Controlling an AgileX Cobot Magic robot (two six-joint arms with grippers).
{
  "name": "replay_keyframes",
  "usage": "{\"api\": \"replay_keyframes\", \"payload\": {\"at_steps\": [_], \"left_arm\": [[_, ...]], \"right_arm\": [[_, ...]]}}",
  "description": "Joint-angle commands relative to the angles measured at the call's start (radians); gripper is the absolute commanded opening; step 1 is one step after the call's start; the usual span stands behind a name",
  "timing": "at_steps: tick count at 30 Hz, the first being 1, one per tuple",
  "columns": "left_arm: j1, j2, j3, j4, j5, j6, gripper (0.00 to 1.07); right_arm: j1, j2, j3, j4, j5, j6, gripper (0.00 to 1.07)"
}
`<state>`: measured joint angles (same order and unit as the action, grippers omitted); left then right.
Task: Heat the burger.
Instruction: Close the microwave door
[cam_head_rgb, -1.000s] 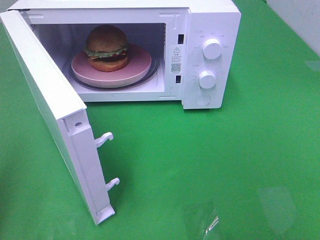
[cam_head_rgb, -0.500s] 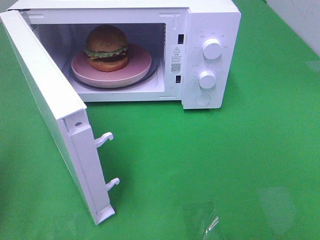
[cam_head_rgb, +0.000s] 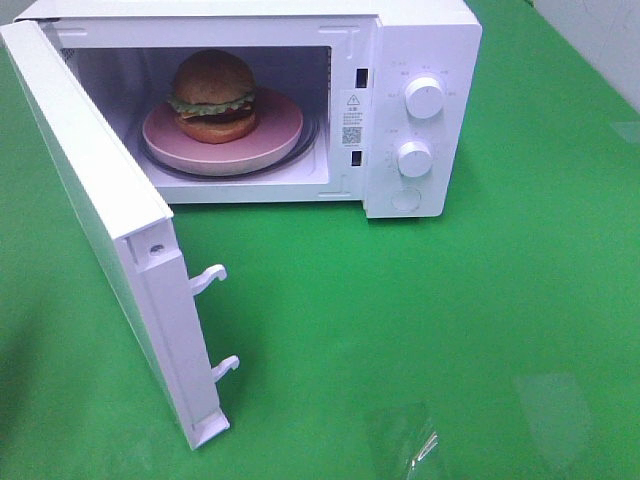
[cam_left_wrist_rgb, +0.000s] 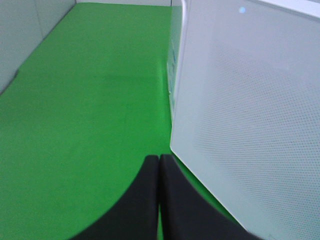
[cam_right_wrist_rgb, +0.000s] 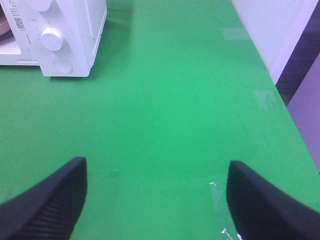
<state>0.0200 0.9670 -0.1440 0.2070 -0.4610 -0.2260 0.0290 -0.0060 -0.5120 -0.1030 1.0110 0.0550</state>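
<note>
Sitting in the white microwave (cam_head_rgb: 420, 40), the golden-bunned burger (cam_head_rgb: 212, 95) is awaiting door-closing and heating, left end effector (cam_left_wrist_rgb: 159, 159) pressed together beside the open white door (cam_left_wrist_rgb: 250, 125), right end effector (cam_right_wrist_rgb: 156, 165) spread.

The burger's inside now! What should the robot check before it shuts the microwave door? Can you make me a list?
1. Burger sits fully inside the microwave, on the pink plate: ok.
2. Nothing sticks out of the opening: ok.
3. Door shut: not ok, it stands wide open.
4. Left gripper shut and at the door's outer face, placed to push: ok. Touching the door: cannot tell.
5. Right gripper open, empty, over the green table away from the door: ok.
6. Knobs set for heating: cannot tell.
</note>
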Motion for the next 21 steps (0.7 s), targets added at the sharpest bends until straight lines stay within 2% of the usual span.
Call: {"api": "replay_keyframes", "payload": {"at_steps": [1,2,4,14,21], "left_arm": [[-0.006,0.03,0.001,0.062,-0.057,-0.062,0.0],[-0.006,0.06,0.0,0.085,-0.08,-0.093,0.0],[-0.006,0.091,-0.001,0.113,-0.103,-0.109,0.0],[-0.017,0.199,-0.004,0.15,-0.216,-0.11,0.0],[-0.108,0.275,-0.031,0.137,-0.219,-0.071,0.0]], "right_arm": [[-0.003,-0.024,0.003,0.004,-0.012,-0.003,0.76],[-0.003,-0.024,0.003,0.004,-0.012,-0.003,0.76],[-0.003,-0.024,0.003,0.004,-0.012,-0.003,0.76],[-0.003,-0.024,0.003,0.004,-0.012,-0.003,0.76],[-0.003,-0.024,0.003,0.004,-0.012,-0.003,0.76]]}}
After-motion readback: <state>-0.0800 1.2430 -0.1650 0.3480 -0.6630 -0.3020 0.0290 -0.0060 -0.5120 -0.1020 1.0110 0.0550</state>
